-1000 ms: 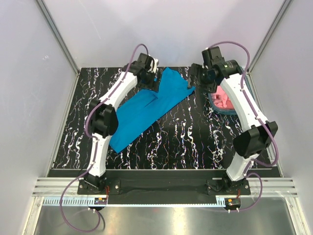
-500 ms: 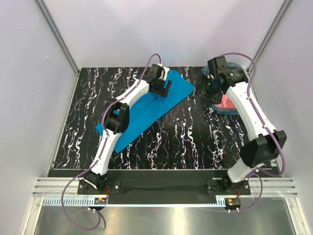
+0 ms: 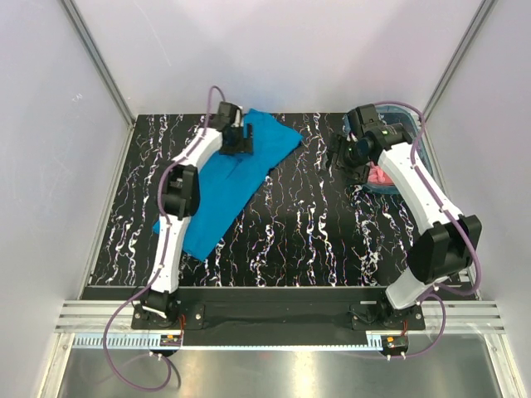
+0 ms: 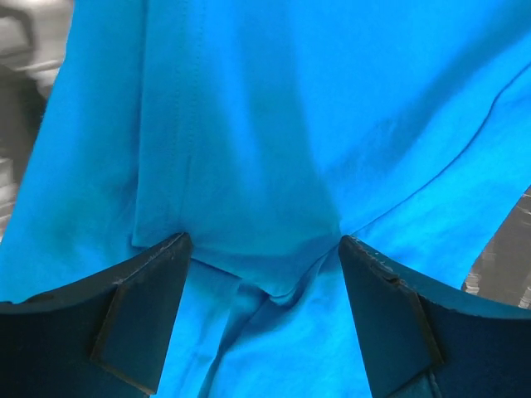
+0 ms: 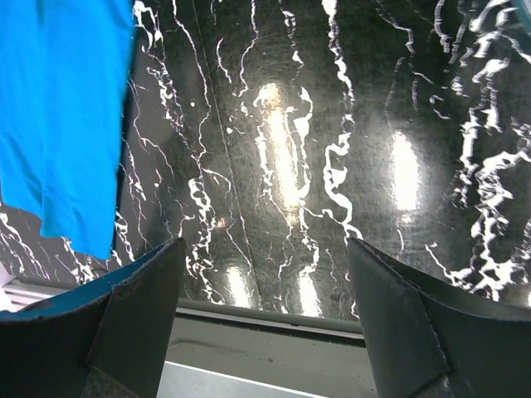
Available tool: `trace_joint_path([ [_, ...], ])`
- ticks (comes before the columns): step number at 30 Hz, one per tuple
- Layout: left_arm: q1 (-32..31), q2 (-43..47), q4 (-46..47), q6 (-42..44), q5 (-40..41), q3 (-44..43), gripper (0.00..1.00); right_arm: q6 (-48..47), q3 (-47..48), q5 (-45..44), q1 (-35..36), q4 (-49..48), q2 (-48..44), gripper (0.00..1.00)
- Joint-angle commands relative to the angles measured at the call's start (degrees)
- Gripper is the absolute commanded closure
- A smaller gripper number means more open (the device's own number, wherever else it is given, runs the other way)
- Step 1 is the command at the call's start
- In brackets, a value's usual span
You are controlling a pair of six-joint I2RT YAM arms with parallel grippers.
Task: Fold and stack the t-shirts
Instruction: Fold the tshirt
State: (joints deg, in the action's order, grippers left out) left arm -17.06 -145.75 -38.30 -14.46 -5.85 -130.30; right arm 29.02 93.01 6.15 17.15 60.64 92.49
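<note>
The turquoise-blue t-shirt [image 3: 217, 189] lies spread in a long diagonal from the far middle of the table to the near left. My left gripper [image 3: 236, 143] presses on its far end, open. In the left wrist view the fingers stand wide apart [image 4: 261, 245] over a creased fold of blue cloth [image 4: 274, 124], with nothing pinched. The salmon pink t-shirt [image 3: 381, 175] lies bunched in the basket, partly hidden by my right arm. My right gripper [image 3: 342, 157] is open over bare table between the blue shirt and the basket. The right wrist view shows a blue hem corner [image 5: 58, 116] at the upper left, away from its fingers [image 5: 265, 245].
The teal plastic basket [image 3: 419, 148] stands at the far right of the black marbled table [image 3: 307, 232]. A grey table edge [image 5: 274, 319] runs just below the right gripper's fingers. White walls and metal frame posts close in the sides and back.
My left gripper has swung back to the left over the blue shirt's far end, and the shirt has shifted left with its sleeve end drawn in. The right gripper stayed near the basket.
</note>
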Motion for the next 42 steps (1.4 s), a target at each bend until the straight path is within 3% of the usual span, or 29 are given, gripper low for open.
trace_joint_path([
  [1, 3.61, 3.18, -2.14, -4.79, 0.93, 7.24, 0.2, -0.36, 0.15, 2.11, 1.56, -3.07, 2.95, 0.14],
  [8, 2.03, 19.69, -5.37, -3.73, -1.09, 8.66, 0.12, -4.49, 6.81, 0.61, 11.58, -5.18, 12.88, 0.12],
  [14, 2.38, 39.82, -15.74, -5.75, 7.85, 11.99, 0.06, -3.35, 15.77, 5.95, 23.44, -10.27, 22.29, 0.22],
  [16, 2.38, 49.27, -17.58, -7.6, 12.87, 19.33, 0.07, -0.46, 17.72, 10.69, 27.22, -14.3, 25.89, 0.25],
  [18, 2.38, 56.33, -18.9, -10.92, 20.64, 25.24, 0.09, 3.92, 18.25, 13.96, 28.99, -17.74, 29.39, 0.41],
  [21, 3.52, 68.91, -25.92, -19.68, 29.91, 33.78, 0.1, 4.56, 22.37, 13.8, 33.99, -20.3, 34.85, 0.4],
  [25, 4.14, 82.79, -30.43, -25.7, 28.27, 44.76, 0.12, 0.96, 36.93, 8.19, 39.88, -13.19, 44.51, 0.36],
  [28, 4.14, 91.42, -32.09, -27.99, 25.54, 50.66, 0.12, -0.1, 42.58, 7.12, 41.64, -10.64, 50.5, 0.36],
  [31, 4.14, 95.3, -35.51, -28.96, 23.96, 51.81, 0.12, -0.45, 42.17, 5.37, 42.97, -12.29, 52.44, 0.41],
  [34, 4.14, 97.32, -37.54, -28.87, 23.51, 51.64, 0.12, 1.83, 39.19, 4.14, 42.88, -13.35, 52.62, 0.53],
  [36, 4.14, 98.2, -38.16, -28.7, 23.51, 51.38, 0.12, 2.88, 35.94, 3.17, 42.97, -15.01, 51.22, 0.54],
  [42, 4.14, 99.43, -38.95, -27.29, 20.53, 52.34, 0.14, 2.36, 17.41, -2.1, 42.18, -16.5, 44.11, 0.59],
])
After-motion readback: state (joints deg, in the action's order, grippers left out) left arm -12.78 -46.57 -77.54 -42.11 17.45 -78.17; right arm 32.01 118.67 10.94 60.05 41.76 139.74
